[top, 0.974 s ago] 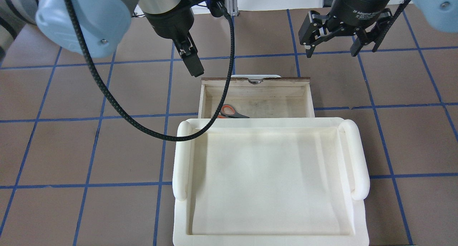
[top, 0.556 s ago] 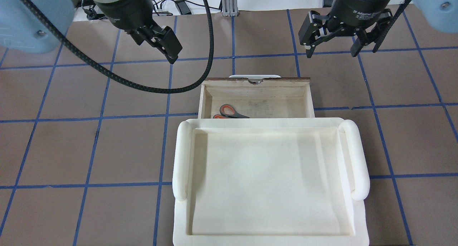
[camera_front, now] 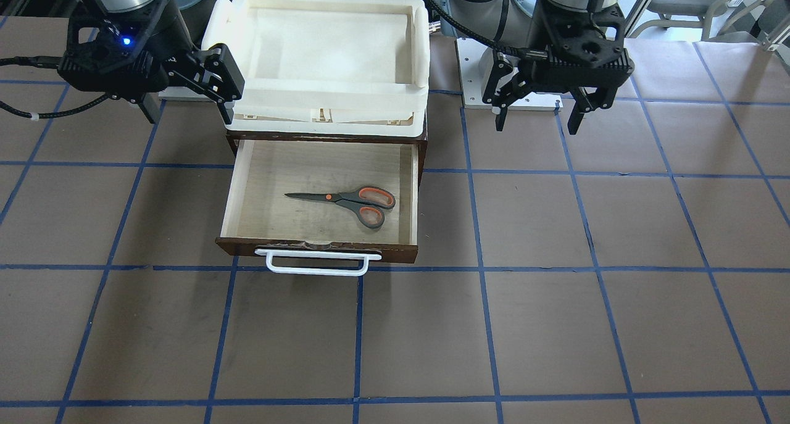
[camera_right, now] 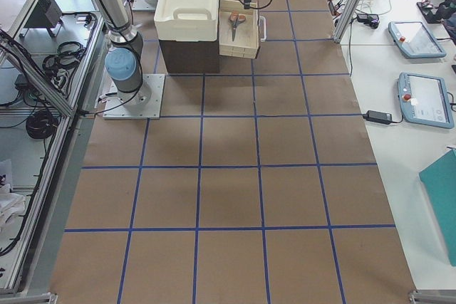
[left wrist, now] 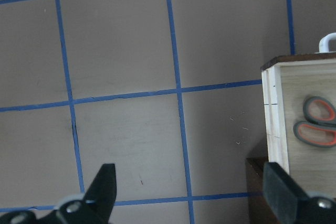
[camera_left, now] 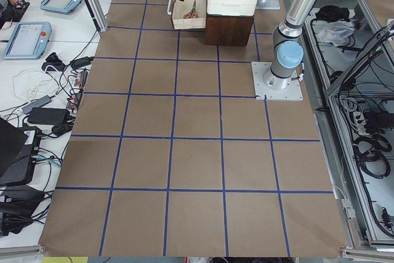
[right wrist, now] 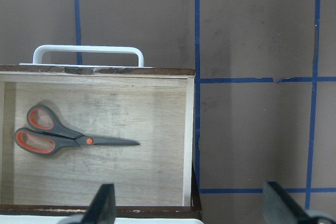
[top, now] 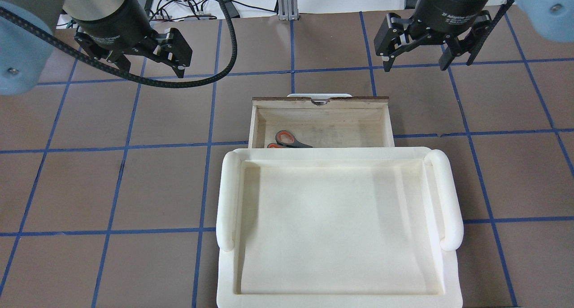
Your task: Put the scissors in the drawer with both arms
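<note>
Drawer (camera_front: 308,165) stands pulled out beneath the cream-white tray (camera_front: 419,60), its white bar handle facing away from the robot. The scissors (camera_front: 345,202) lie flat on the drawer's plywood floor, blades closed (handles toward the robot's left, tips toward its right). Left tool (camera_front: 536,123) hangs above the counter (camera_front: 555,257) on the drawer's left, fingers apart and holding nothing. Right tool (top: 415,65) hangs on the opposite side, likewise spread and empty. Neither tool touches the drawer.
</note>
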`<state>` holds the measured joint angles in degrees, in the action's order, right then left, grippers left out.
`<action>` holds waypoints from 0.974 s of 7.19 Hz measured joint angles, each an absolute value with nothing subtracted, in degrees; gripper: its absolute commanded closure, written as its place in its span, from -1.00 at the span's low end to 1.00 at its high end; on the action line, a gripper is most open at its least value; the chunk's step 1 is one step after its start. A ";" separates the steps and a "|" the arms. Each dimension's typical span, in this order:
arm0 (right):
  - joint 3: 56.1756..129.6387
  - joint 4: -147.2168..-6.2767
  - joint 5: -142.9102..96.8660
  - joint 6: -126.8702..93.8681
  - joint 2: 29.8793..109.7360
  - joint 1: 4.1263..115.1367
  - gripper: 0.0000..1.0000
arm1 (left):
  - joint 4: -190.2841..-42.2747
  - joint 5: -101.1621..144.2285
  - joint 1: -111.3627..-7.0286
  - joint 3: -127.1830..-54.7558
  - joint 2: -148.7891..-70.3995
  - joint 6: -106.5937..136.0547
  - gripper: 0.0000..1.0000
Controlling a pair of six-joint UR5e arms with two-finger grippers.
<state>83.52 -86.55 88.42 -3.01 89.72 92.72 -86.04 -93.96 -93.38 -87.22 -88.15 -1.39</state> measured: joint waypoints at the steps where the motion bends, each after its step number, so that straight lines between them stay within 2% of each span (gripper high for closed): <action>1: 83.55 -86.57 88.42 -3.00 89.73 92.72 -1.00 | -85.98 -93.38 -92.41 -87.90 -87.60 -0.94 -1.00; 7: 84.59 -85.83 91.65 -2.86 89.70 92.73 -1.00 | -86.73 -90.75 -91.38 -89.02 -85.75 2.75 -1.00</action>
<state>84.59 -85.83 91.65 -2.86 89.70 92.73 -86.73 -90.75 -91.38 -89.02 -85.75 2.75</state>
